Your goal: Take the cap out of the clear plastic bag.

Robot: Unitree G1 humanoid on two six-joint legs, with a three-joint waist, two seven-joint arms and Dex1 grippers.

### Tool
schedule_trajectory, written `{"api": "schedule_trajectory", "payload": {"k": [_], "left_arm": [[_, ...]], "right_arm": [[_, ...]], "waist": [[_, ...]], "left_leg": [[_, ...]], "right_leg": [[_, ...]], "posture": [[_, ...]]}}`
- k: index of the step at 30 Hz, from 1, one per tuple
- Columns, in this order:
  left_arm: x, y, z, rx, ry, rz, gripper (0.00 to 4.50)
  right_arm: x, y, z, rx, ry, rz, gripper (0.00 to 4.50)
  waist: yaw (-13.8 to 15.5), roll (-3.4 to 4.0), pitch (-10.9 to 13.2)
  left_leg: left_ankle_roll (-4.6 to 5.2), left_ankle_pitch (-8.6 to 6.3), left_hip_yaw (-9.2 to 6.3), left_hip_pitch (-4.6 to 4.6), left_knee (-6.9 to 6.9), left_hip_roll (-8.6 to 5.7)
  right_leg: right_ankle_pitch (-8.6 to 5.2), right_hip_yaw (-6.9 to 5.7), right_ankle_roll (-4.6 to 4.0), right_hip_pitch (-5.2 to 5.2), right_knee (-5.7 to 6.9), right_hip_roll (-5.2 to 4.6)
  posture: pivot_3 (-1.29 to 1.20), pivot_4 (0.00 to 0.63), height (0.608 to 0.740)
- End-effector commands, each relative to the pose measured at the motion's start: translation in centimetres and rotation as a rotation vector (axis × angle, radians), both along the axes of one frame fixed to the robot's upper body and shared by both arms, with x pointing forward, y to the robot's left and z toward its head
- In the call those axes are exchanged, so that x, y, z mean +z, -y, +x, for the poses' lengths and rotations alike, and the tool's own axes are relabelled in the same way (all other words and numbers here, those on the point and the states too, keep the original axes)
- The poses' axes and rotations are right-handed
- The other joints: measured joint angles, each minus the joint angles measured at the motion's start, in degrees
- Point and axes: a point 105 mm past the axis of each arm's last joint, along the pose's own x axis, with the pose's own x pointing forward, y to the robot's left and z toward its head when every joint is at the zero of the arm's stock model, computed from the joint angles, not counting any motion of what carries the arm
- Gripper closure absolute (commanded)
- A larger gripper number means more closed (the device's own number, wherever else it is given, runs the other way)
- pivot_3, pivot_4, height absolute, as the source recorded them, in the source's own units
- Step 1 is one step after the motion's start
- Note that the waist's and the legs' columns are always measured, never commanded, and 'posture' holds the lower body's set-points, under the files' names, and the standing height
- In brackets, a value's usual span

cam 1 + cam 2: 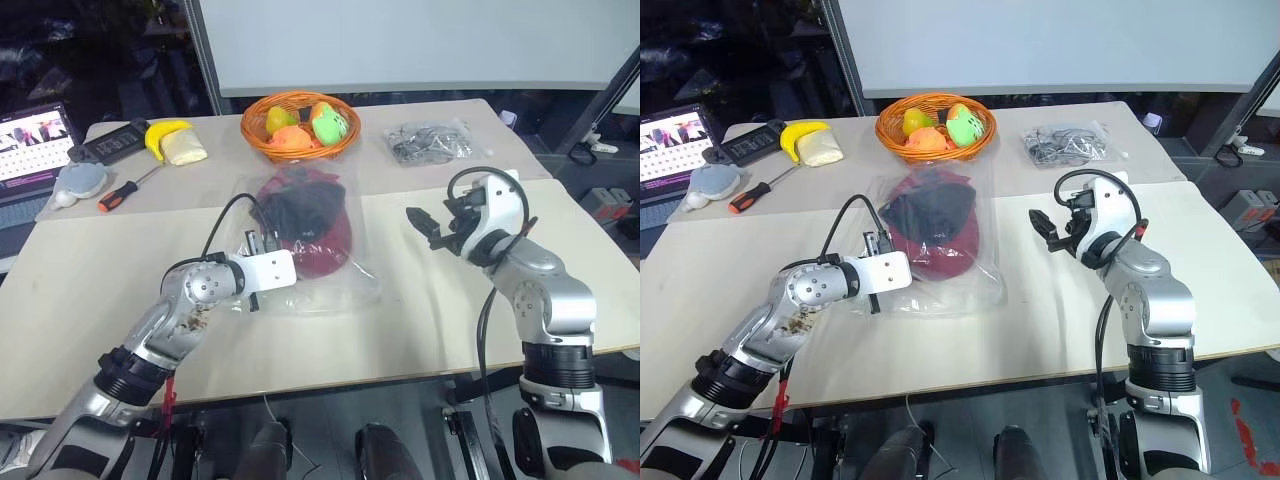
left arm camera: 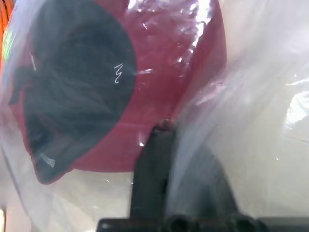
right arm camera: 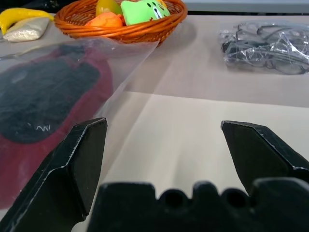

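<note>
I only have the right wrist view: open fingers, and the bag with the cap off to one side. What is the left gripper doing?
Observer: The left gripper is shut, pinching the clear plastic bag at its near left side, right by the red edge of the cap.
Operator: Is any of the cap out of the bag?
Observer: No. From the head views, the whole cap lies inside the bag, flat on the table.
Operator: And where does my right gripper sit relative to the bag?
Observer: The right gripper hangs above the table on the bag's right, apart from it and touching nothing.
</note>
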Motion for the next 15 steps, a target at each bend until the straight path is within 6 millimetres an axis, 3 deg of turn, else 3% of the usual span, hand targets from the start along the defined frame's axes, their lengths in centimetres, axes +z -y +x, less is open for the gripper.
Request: {"api": "schedule_trajectory", "payload": {"k": [1, 6, 9, 12, 15], "left_arm": [[2.0, 0.0, 0.7, 0.010, 0.067, -0.018, 4.43], [3.8, -0.1, 1.6, 0.043, 0.090, -0.093, 4.43], [5.6, -0.2, 2.4, 0.070, 0.109, -0.172, 4.43], [6.2, -0.2, 2.6, 0.068, 0.115, -0.187, 4.43], [6.8, 0.1, 2.9, 0.062, 0.110, -0.228, 4.43]], "right_arm": [[2.2, 0.0, -0.6, 0.000, 0.094, 0.002, 0.00], [2.7, -0.8, -0.9, 0.057, 0.098, 0.018, 0.00], [4.4, -1.6, -1.8, 0.138, 0.121, 0.096, 0.00], [6.4, -3.4, -3.8, 0.304, 0.158, 0.185, 0.00], [10.0, -6.2, -8.1, 0.589, 0.241, 0.293, 0.00]], "waist": [[0.0, 0.00, 0.0], [0.0, 0.00, 0.0], [0.0, -0.01, 0.0], [0.0, -0.01, 0.0], [-0.2, -0.01, 0.0]], "left_leg": [[0.00, 0.00, 0.00, 0.00, 0.00, 0.00], [0.00, 0.00, 0.00, 0.00, 0.02, 0.00], [0.00, 0.00, -0.02, -0.02, 0.04, 0.00], [0.00, 0.00, -0.03, -0.04, 0.07, -0.02], [0.03, -0.02, -0.03, -0.03, 0.06, -0.01]], "right_leg": [[0.00, 0.00, 0.00, 0.00, 0.00, 0.00], [0.00, 0.00, 0.00, 0.00, 0.01, 0.00], [0.00, -0.03, 0.00, 0.00, 0.01, 0.01], [0.00, -0.03, 0.01, 0.01, 0.01, -0.01], [0.00, -0.02, 0.01, 0.00, 0.01, 0.00]], "posture": [[0.00, 0.150, 0.740], [0.00, 0.150, 0.740], [0.00, 0.150, 0.740], [0.00, 0.150, 0.740], [0.00, 0.150, 0.740]]}}
